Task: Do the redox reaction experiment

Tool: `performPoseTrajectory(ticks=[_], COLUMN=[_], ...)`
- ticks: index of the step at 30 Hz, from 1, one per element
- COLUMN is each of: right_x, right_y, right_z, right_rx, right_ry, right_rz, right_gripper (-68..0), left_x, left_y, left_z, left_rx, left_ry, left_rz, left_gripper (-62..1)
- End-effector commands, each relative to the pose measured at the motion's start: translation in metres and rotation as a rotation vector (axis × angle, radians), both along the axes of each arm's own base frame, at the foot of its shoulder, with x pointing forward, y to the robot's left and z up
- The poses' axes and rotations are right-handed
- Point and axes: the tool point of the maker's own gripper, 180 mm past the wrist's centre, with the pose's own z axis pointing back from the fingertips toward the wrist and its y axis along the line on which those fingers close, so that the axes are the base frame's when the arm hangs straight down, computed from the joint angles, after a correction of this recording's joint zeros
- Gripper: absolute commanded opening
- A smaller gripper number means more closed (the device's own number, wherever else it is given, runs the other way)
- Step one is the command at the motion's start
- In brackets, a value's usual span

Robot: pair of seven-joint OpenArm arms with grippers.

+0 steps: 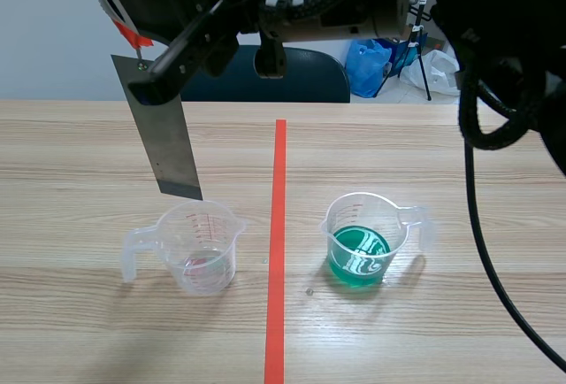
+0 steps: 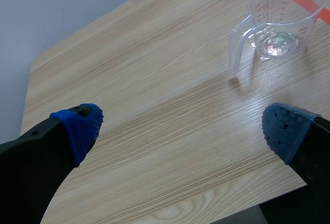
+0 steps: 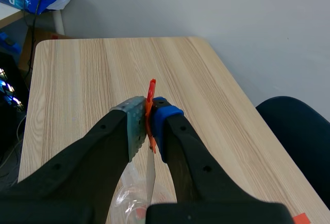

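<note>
Strip of metal (image 1: 168, 141), pinched in right claw (image 3: 149, 115), hangs over clear beaker (image 1: 202, 247); left claw (image 2: 180, 128) stands spread above counter (image 2: 154, 79).

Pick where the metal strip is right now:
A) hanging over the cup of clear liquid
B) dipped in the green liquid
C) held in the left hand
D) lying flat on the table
A: the metal strip, pinched in the right hand, hangs with its lower end over the clear-liquid cup, well apart from the green-liquid cup.
</note>
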Motion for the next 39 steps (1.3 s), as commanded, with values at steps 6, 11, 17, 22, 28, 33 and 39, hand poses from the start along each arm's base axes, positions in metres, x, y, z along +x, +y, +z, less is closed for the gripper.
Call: performPoseTrajectory(ticks=[6, 11, 17, 22, 28, 33, 39], right_x=[0.002, 0.002, 0.002, 0.002, 0.003, 0.002, 0.003], right_y=[0.000, 0.000, 0.000, 0.000, -0.005, -0.021, -0.053], right_z=[0.011, 0.011, 0.011, 0.011, 0.009, 0.006, 0.006], right_rx=[0.035, 0.035, 0.035, 0.035, 0.025, 0.022, 0.029], right_ry=[-0.020, -0.020, -0.020, -0.020, -0.022, -0.022, -0.038], right_rz=[0.001, 0.001, 0.001, 0.001, -0.002, -0.004, -0.056], right_gripper=[-66.9, -66.9, -66.9, -66.9, -66.9, -66.9, -66.9], left_x=[0.002, 0.002, 0.002, 0.002, 0.002, 0.002, 0.002], left_y=[-0.003, -0.003, -0.003, -0.003, -0.003, -0.003, -0.003], left_z=[0.005, 0.005, 0.005, 0.005, 0.005, 0.005, 0.005], left_rx=[-0.018, -0.020, -0.020, -0.020, -0.020, -0.020, -0.020], left_ry=[-0.022, -0.021, -0.021, -0.021, -0.021, -0.021, -0.021], left_rz=[0.002, 0.000, 0.000, 0.000, 0.000, 0.000, 0.000], left_gripper=[1.4, 1.4, 1.4, 1.4, 1.4, 1.4, 1.4])
